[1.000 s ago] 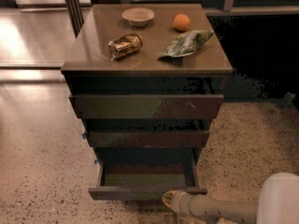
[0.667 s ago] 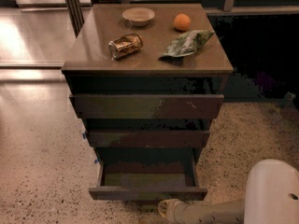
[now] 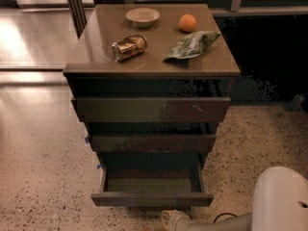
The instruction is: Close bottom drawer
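Observation:
The bottom drawer (image 3: 152, 199) is the narrowest and lowest of three dark brown fronts and stands pulled out, showing its dull grey-brown floor (image 3: 151, 184). My gripper (image 3: 170, 219) is at the bottom edge of the camera view, just below and in front of the drawer's front panel, slightly right of its middle. I cannot tell whether it touches the front. My white arm (image 3: 281, 201) comes in from the lower right.
The middle drawer (image 3: 152, 142) and the wide scratched top drawer (image 3: 151, 109) stick out a little. On the cabinet top (image 3: 91, 57) lie a bowl (image 3: 142, 17), an orange (image 3: 187, 22), a can (image 3: 129, 47) and a green bag (image 3: 192, 44). Speckled floor surrounds the cabinet.
My gripper has slid slightly down and left along the bottom edge of the view, and the white arm fills more of the lower right. The drawer looks just as far open.

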Tool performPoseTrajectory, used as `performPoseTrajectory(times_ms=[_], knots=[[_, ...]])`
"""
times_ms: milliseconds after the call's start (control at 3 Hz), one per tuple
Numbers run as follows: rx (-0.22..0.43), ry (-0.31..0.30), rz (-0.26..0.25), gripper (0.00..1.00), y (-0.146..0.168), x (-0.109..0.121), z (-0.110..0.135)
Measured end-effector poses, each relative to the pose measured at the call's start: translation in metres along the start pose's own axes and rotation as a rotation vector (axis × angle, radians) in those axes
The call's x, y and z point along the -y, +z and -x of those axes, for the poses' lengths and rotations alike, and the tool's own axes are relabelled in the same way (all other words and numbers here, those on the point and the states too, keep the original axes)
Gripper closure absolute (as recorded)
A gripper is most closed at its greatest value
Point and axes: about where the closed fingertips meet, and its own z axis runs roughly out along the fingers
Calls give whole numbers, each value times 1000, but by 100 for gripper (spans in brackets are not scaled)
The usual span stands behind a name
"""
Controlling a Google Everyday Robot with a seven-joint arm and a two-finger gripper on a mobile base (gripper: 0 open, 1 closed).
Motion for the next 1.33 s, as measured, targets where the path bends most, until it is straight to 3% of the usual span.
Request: performPoseTrajectory(times_ms=[667,1000,1333], knots=[[15,24,-13,100,4,10,-5],[33,-11,-60,100,11,31,-9],[31,-19,-64,100,14,34,-10]])
